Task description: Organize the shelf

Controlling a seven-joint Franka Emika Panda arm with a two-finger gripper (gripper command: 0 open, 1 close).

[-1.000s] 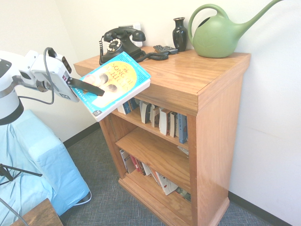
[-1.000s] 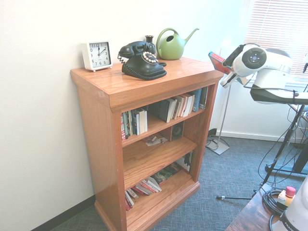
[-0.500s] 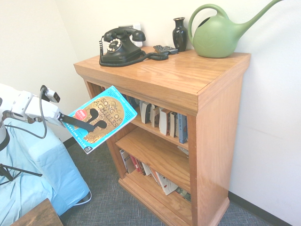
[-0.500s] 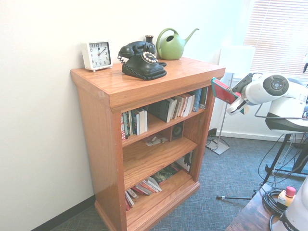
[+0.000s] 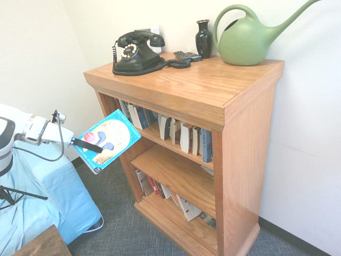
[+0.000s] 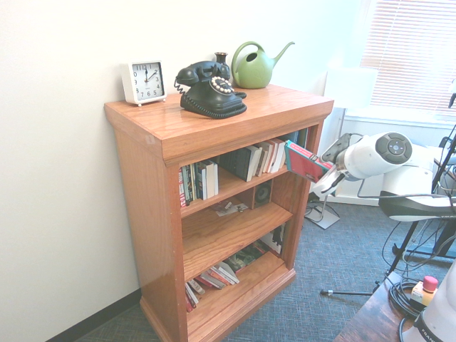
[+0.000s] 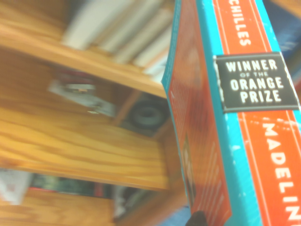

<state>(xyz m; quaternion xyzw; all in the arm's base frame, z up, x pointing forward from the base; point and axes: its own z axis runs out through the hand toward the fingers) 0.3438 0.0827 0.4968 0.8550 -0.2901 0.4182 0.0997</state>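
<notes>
Since last frame, gripper [image 5: 98,146] + bk [image 5: 110,142] (blue cover) moved nearer the shelf [image 5: 184,85]; fingers were clamped on bk, tilted, shelf just ahead.

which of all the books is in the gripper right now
The turquoise-edged book, Madeline printed on its orange spine: the gripper holds it tilted outside the bookcase; the others sit on shelves.

Can't see far finger of gripper [image 5: 100,145], hidden behind book [image 5: 112,136], 8 o'clock, first exterior view. Can't read full spine, cut off at 12 and 5 o'clock, wrist view. Also get blurred upper books [image 7: 131,33], 11 o'clock. Lose spout tip of watering can [image 5: 245,45], 1 o'clock, first exterior view. Find vase [image 6: 222,60] mostly hidden behind telephone [image 6: 214,96], 12 o'clock, second exterior view.
</notes>
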